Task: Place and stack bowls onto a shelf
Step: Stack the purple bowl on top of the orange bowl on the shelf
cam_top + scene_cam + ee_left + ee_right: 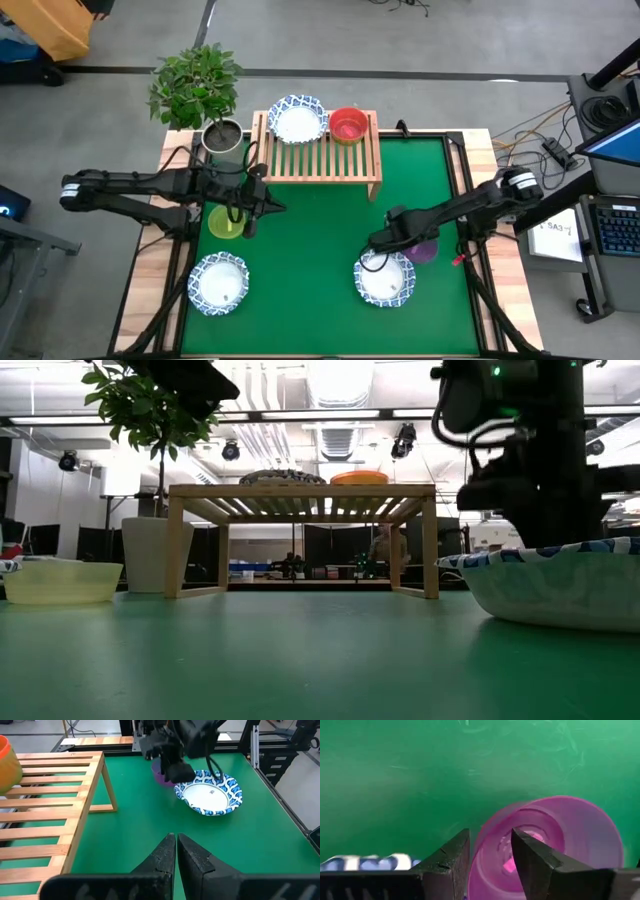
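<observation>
The wooden shelf (320, 160) stands at the table's far edge and carries a white blue-rimmed bowl (297, 120) and a red bowl (348, 126). My right gripper (490, 837) is partly open over a purple bowl (425, 250) at the right, beside another white blue-rimmed bowl (385, 280). A third white bowl (220, 283) rests at the near left. My left gripper (176, 845) is shut and empty, above the table beside a yellow bowl (225, 222). My right gripper has the purple bowl's rim (481, 851) between its fingers, one finger (535, 860) inside the bowl and one (450, 862) outside. The fingers come from above, pointing down. The bowl is upright, its opening up. It is still on the table.
A potted plant (200, 90) stands at the shelf's left end. The green mat (320, 260) lies bare between the two near white bowls and in front of the shelf. The shelf's slats (45, 810) are bare beside the red bowl.
</observation>
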You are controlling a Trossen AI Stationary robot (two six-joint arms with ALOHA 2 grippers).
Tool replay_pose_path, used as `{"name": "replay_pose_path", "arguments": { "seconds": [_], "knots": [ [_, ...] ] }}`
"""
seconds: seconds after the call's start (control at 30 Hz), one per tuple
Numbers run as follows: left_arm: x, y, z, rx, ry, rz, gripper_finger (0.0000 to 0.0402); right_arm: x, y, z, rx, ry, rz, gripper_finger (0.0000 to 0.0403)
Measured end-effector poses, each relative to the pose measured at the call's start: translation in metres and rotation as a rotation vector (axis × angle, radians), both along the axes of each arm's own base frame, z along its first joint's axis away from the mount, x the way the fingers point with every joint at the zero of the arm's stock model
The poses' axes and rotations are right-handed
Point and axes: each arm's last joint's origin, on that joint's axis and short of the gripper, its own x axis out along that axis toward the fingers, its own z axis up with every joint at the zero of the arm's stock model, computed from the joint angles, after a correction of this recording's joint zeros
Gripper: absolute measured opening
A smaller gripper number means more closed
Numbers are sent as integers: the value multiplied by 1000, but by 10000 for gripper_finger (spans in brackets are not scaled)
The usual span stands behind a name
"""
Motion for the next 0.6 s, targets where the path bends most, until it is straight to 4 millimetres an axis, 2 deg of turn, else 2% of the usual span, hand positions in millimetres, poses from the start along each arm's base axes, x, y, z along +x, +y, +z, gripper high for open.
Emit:
{"name": "replay_pose_path", "arguments": {
  "seconds": [0.17, 0.33, 0.4, 0.5, 0.6],
  "knots": [
    [-1, 0, 1, 1, -7, 1, 0, 4, 1, -11, -7, 41, 18, 115],
    [-2, 0, 2, 1, -10, 1, 0, 4, 1, -11, -5, 45, 47, 33],
    [-2, 0, 2, 1, -10, 1, 0, 3, 1, -8, -1, 37, 62, 16],
    [-1, 0, 3, 1, -22, 1, 0, -1, 0, 0, 7, 23, 84, 11],
    [-1, 0, 4, -1, -38, 2, 0, -6, -1, 19, 20, 12, 107, 9]
  ]
}}
